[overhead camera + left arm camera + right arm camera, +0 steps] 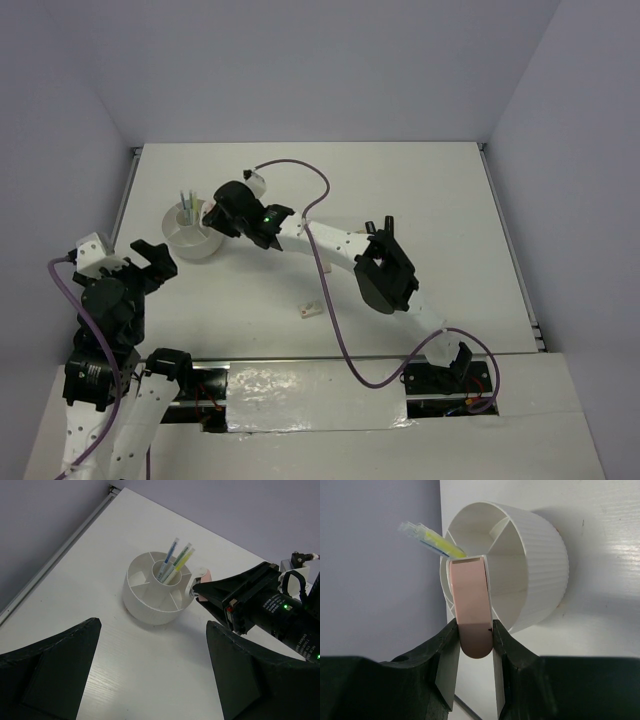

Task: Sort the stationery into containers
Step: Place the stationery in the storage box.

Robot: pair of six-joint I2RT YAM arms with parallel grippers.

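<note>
right end effector: clamps smooth pink eraser | left end effector: spread wide | ribbed round tub

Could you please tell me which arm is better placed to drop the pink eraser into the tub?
Right: the right gripper holds the pink eraser at the rim of the tub, while the left gripper is open, empty and set back.

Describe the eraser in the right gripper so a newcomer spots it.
Find the round white tub on the left of the table, pens standing in its middle. At its rim the right gripper pinches a rounded pink eraser, the only item held.
</note>
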